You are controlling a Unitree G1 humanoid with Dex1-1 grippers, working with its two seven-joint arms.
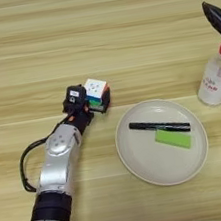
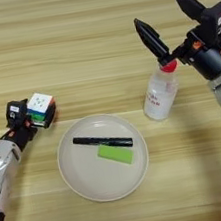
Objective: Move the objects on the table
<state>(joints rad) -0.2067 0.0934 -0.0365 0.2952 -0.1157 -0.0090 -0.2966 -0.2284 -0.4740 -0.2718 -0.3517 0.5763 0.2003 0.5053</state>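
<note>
Cube [image 1: 96, 91] white-topped, gripped by left tool [image 1: 91, 99]; bottle [image 2: 160, 93] red-capped.

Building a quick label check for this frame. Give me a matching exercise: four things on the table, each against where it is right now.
Things:
1. puzzle cube
2. bottle
3. pen
4. green block

Places:
A. on the plate, nearer the robot, touching the other thing there
B. on the table, under the open right gripper
C. in the left gripper
D. across the plate, farther from the robot

Pairs: 1-C, 2-B, 3-D, 4-A
</note>
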